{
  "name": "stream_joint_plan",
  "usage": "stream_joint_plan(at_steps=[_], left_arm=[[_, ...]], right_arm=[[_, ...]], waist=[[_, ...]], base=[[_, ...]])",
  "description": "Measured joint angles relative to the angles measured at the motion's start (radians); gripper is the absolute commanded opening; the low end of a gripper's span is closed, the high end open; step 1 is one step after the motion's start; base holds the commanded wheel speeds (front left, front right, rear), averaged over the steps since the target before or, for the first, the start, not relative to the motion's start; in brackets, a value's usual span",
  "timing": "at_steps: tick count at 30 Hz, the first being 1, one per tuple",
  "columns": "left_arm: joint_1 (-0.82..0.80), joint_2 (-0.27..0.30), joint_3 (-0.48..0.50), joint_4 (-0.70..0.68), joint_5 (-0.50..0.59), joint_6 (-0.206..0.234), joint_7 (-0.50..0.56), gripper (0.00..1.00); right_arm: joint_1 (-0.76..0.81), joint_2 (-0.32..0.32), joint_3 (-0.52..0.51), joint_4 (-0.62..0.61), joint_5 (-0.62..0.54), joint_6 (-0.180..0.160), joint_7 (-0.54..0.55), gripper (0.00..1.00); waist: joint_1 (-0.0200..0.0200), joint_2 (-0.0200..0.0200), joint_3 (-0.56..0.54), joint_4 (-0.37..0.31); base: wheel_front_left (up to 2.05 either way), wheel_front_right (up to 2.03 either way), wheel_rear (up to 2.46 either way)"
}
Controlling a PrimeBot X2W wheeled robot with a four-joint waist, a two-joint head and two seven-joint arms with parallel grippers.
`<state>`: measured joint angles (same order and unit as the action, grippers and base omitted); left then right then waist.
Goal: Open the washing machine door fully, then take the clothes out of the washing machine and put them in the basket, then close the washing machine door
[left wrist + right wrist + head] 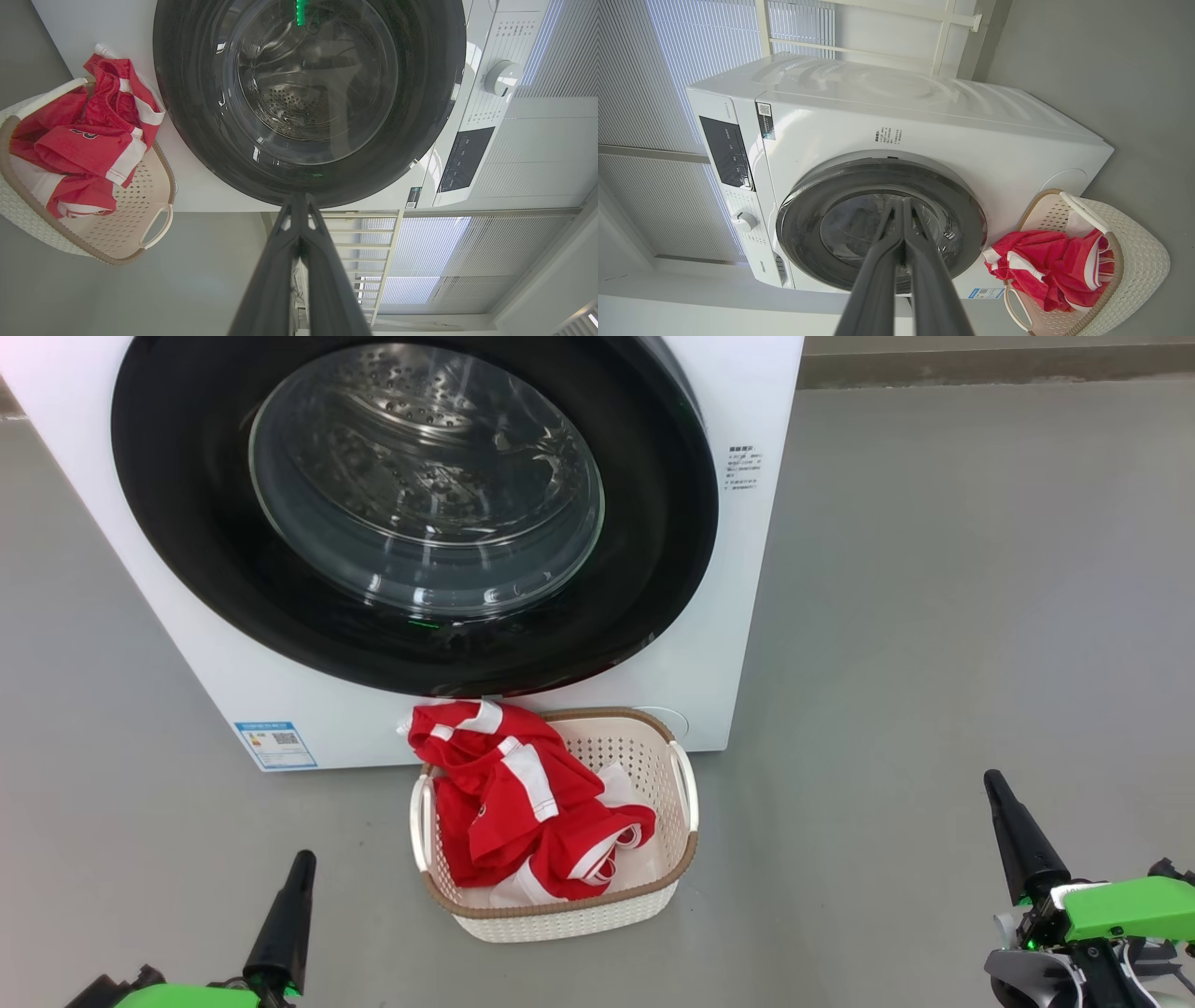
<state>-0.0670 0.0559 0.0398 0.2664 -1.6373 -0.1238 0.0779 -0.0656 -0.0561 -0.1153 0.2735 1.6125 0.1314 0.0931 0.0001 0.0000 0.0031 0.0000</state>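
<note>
The white washing machine [233, 663] stands ahead with its round black door [187, 541] closed flat against the front; the steel drum shows through the glass. On the floor before it sits the cream basket [560, 915], with the red, white-striped clothes [509, 803] piled in its left half and hanging over the rim. My left gripper [303, 861] is at the lower left, shut and holding nothing. Shut and holding nothing as well, my right gripper [994, 782] is at the lower right. Both are well back from the basket. In the left wrist view the fingers [299, 242] point at the door [196, 116]; the right wrist view shows the door [808, 233] and the basket [1143, 261].
Grey floor [934, 616] spreads to the right of the machine. A blue label [275, 744] sits low on the machine's front. A white dial [500, 77] and dark control panel [462, 158] are on the machine's top strip, with pale blinds behind.
</note>
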Motion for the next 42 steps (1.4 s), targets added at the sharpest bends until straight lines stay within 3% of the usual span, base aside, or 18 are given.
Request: stream_joint_plan(at_steps=[42], left_arm=[[0.0, -0.003, 0.017, 0.0, 0.002, 0.0, 0.01, 0.0]], right_arm=[[0.0, 0.004, -0.005, 0.0, -0.001, 0.0, 0.008, 0.0]], waist=[[0.0, 0.0, 0.0, 0.0]], base=[[0.0, 0.0, 0.0]])
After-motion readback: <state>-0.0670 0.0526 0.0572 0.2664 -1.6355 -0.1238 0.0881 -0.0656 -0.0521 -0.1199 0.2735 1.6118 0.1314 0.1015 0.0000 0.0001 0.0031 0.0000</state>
